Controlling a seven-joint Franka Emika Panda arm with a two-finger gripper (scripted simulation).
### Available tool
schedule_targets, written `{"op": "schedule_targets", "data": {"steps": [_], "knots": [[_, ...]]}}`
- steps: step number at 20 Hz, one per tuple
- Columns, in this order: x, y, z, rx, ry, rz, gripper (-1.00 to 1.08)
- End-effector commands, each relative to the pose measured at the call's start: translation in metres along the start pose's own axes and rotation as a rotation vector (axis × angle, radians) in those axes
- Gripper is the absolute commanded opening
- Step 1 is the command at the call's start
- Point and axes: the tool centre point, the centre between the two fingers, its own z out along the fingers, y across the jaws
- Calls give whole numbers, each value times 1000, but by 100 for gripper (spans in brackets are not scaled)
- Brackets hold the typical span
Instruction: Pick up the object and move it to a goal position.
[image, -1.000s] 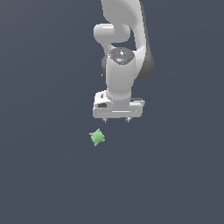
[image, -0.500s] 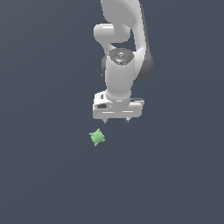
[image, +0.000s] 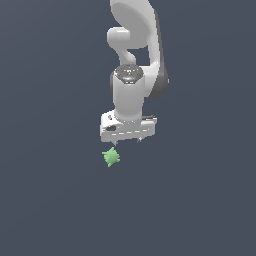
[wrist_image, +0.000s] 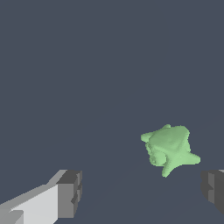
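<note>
Two fingers (wrist_image: 65, 194) spread apart; object (wrist_image: 169, 148) untouched, near.

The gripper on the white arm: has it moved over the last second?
Yes. The gripper has shifted toward the exterior view's left, closing on the small light-green lumpy object, which has stayed put.

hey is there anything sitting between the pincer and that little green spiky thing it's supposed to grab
Nothing visible. In the exterior view the pincer hangs just above the green star-shaped object, which sits slightly toward that view's left. In the wrist view the object lies on the bare dark surface ahead of the open fingers, with only empty floor between.
</note>
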Motion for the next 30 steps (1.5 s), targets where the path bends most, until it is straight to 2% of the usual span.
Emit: {"op": "schedule_targets", "data": {"steps": [1,17,30], "knots": [[-1,9,8,1,-6,-41,100],[-9,65,60,24,-38,-317,100],[-13,77,72,32,-43,-374,100]]}}
